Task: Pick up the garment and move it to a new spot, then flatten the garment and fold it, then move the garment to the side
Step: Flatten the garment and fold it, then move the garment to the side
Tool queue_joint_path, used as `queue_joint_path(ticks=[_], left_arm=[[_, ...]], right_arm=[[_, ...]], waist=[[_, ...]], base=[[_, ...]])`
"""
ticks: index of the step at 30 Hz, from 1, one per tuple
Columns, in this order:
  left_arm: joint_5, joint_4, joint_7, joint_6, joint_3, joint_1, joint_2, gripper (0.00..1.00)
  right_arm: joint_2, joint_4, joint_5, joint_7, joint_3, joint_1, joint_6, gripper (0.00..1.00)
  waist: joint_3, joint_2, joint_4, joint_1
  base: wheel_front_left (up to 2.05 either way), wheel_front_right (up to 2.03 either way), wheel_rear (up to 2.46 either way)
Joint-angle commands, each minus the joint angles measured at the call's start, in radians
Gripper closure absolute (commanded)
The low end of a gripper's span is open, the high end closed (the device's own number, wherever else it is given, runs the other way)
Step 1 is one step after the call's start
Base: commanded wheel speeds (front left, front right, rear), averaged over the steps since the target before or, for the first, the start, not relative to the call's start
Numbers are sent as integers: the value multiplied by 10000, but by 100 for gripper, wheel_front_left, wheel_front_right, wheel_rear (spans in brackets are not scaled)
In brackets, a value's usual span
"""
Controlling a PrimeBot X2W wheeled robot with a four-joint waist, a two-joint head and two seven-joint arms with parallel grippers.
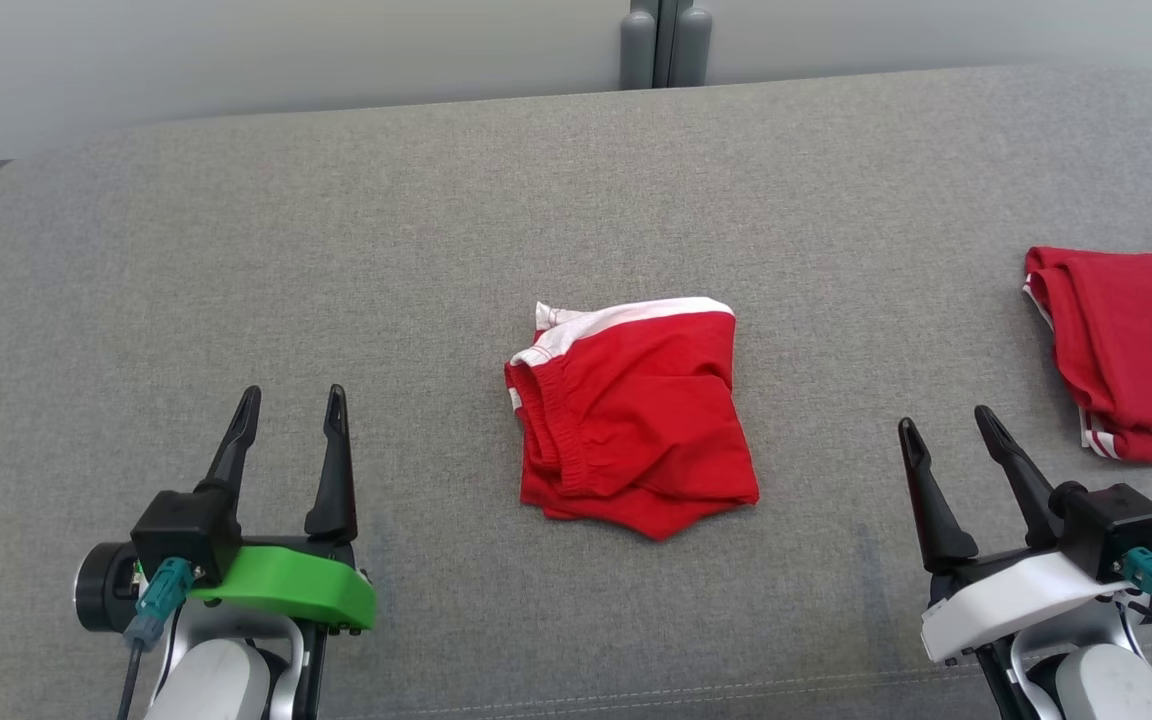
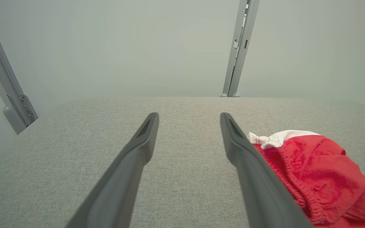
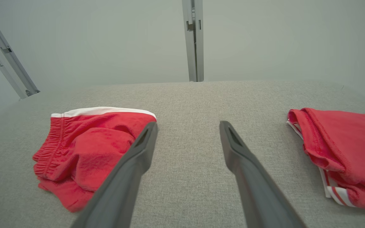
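Looking down on a grey fabric-covered worktop (image 1: 416, 200). Seeing the garment (image 1: 636, 420) lying near the middle of it, between the two arms: red shorts with a white band, folded into a compact, slightly rumpled packet. Noting the elastic waistband bunching along the robot's left side and the white band running along the far edge. Touching neither gripper.

Holding the left gripper (image 1: 293, 395) at the lower left of the head view, well apart from the garment, fingers spread wide, pointing toward the far edge and gripping nothing. Framing only bare fabric between them in the left wrist view, with the garment (image 2: 312, 177) showing partly behind the right-hand finger.

Holding the right gripper (image 1: 944, 420) at the lower right in much the same way: fingers released, standing apart, enclosing nothing but bare worktop. Catching the garment (image 3: 87, 148) off to the left in the right wrist view.

Seeing that neither pair of fingers is touching the fabric surface.

Seeing a second red cloth (image 1: 1136, 350) with white stripes lying folded at the right edge of the head view, well apart from the garment. Seeing a grey post (image 1: 666, 45) standing behind the far edge against a pale wall (image 1: 236, 60).
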Motion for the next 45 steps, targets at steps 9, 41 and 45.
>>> queue_joint_path(ticks=[9,41,45], left_arm=[[-92,-116,-8,33,-78,-165,-41,0],[231,289,-230,-281,-397,-867,-506,0],[242,219,-226,-277,-352,-813,-437,0]], right_arm=[[-109,-184,26,326,-166,18,-2,0],[194,5081,2766,-522,2983,-2682,-2,100],[-10,4897,2730,-790,2749,-2517,-12,100]], waist=[[157,-1,493,0],[1259,-1,1699,0],[1133,-1,1386,0]], base=[[0,0,0],[0,0,0],[0,0,0]])
